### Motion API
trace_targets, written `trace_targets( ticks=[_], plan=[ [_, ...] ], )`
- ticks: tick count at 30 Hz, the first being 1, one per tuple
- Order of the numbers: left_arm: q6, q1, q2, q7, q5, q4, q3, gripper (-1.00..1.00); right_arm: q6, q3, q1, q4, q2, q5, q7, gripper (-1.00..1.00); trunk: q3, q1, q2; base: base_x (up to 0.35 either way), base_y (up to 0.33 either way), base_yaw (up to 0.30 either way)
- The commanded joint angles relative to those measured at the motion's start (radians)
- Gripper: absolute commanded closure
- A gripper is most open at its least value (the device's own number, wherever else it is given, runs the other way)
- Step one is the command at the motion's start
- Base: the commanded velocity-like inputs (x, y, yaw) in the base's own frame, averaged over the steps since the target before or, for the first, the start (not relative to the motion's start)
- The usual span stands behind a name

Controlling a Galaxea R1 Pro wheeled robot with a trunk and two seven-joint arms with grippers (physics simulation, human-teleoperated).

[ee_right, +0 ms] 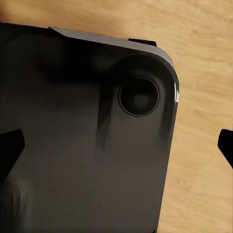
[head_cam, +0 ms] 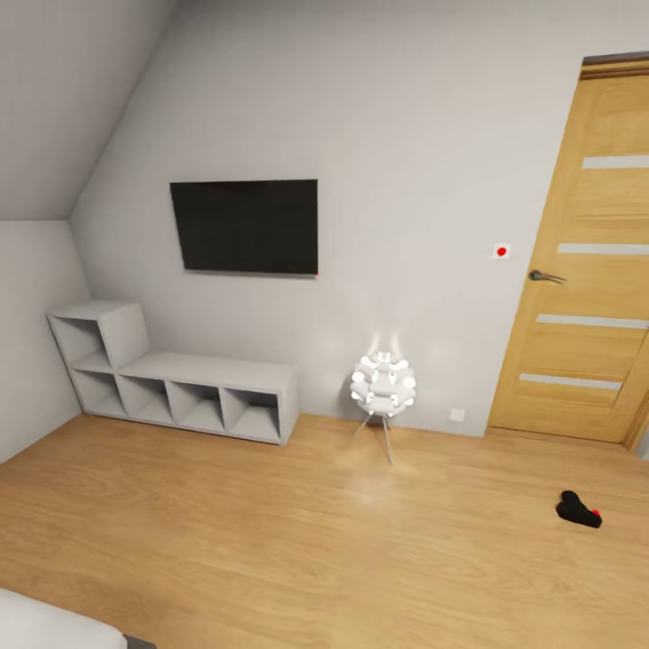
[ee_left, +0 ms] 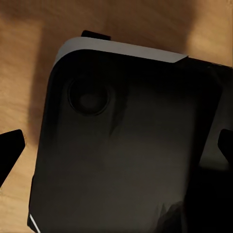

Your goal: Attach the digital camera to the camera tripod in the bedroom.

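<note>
one camera lies on the wood floor near the door; from its wrist view the left gripper looks spread and empty over the robot's dark base, and so does the right gripper. risk: driving over the low camera. one lamp, one tv, one shelf.
</note>
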Motion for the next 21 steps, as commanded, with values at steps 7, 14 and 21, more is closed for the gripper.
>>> trace_targets(
  ticks=[7,14,21],
  plan=[
    [-0.002,0.000,-0.001,0.001,0.005,-0.001,0.002,-1.00,-0.005,-0.001,-0.001,0.002,0.000,0.009,-0.002,-1.00,-0.001,0.000,0.000,0.034,0.036,-0.013],
    [-0.002,0.000,-0.001,0.002,0.006,-0.001,0.003,-1.00,-0.005,-0.001,-0.001,0.002,0.000,0.009,-0.002,-1.00,-0.001,0.000,0.000,0.004,0.004,-0.054],
    [-0.002,0.000,-0.001,0.002,0.007,-0.001,0.004,-1.00,-0.005,-0.001,-0.001,0.002,0.000,0.009,-0.002,-1.00,-0.001,0.000,0.000,0.000,0.000,-0.251]
  ],
)
